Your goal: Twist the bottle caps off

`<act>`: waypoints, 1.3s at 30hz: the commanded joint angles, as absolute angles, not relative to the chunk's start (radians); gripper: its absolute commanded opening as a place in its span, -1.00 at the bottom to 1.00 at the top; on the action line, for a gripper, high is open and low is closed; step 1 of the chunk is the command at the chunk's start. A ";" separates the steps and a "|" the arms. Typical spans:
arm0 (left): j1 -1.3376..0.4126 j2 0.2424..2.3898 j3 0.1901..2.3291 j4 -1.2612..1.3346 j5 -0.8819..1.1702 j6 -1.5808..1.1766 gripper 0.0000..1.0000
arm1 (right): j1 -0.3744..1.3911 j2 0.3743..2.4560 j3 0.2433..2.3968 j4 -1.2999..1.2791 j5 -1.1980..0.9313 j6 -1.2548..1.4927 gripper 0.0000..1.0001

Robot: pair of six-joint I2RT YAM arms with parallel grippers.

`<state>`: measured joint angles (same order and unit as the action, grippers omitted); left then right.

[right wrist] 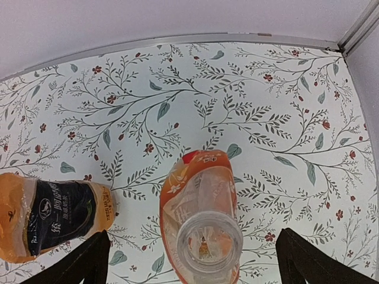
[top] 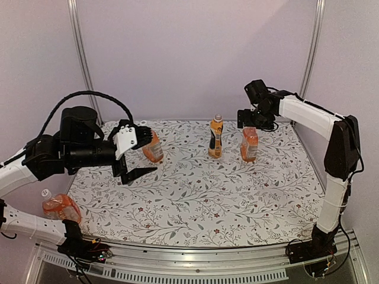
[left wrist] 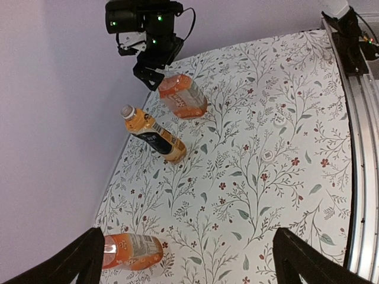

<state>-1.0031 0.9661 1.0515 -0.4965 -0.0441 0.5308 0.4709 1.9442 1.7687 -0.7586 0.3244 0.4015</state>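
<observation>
Centrally, slim dark-labelled plastic bottle [top: 215, 139], white ribbed cap [top: 218, 118]: probably light, grippy, pinch ridges; left pincer [left wrist: 188, 232], right pincer [right wrist: 192, 234] released.

The black left tool [left wrist: 188, 236] hides the squat clear orange-drink bottle's [left wrist: 135, 251] neck (cap just visible); the picture's edge crops the slim dark-labelled bottle [right wrist: 56, 219].

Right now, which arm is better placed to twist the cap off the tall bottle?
Probably right. The right gripper hangs open close beside the tall bottle, whose white cap is on; the left gripper is farther off, by a squat bottle.
</observation>
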 commanded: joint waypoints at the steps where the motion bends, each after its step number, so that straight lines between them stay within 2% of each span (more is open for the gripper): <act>1: -0.955 1.035 1.137 -0.573 -0.055 0.503 0.99 | 0.479 1.805 1.782 -0.786 0.287 0.362 0.98; 5: -0.849 1.164 1.285 -0.680 -0.089 0.426 0.99 | 0.507 1.697 1.741 -0.781 0.291 0.342 0.97; 10: -0.622 1.434 1.596 -0.921 -0.070 0.263 0.99 | 0.545 1.575 1.660 -0.758 0.266 0.337 0.97; 17: -0.440 1.784 1.901 -1.070 0.065 0.263 0.99 | 0.590 1.437 1.533 -0.738 0.221 0.354 0.97; 21: -0.365 1.895 1.957 -1.018 0.108 0.245 0.99 | 0.611 1.369 1.469 -0.741 0.233 0.377 0.97; 27: -0.353 1.915 1.872 -0.869 0.181 0.237 0.97 | 0.625 1.322 1.443 -0.789 0.273 0.422 0.98; 29: -0.352 1.909 1.835 -0.836 0.178 0.231 0.87 | 0.630 1.315 1.443 -0.805 0.281 0.433 0.97; 32: -0.350 1.906 1.802 -0.829 0.189 0.227 0.61 | 0.640 1.304 1.441 -0.817 0.298 0.448 0.98; 36: -0.350 1.877 1.739 -0.796 0.212 0.227 0.44 | 0.646 1.299 1.442 -0.834 0.314 0.456 0.98; 39: -0.350 1.855 1.705 -0.752 0.192 0.231 0.11 | 0.651 1.297 1.439 -0.842 0.313 0.464 0.97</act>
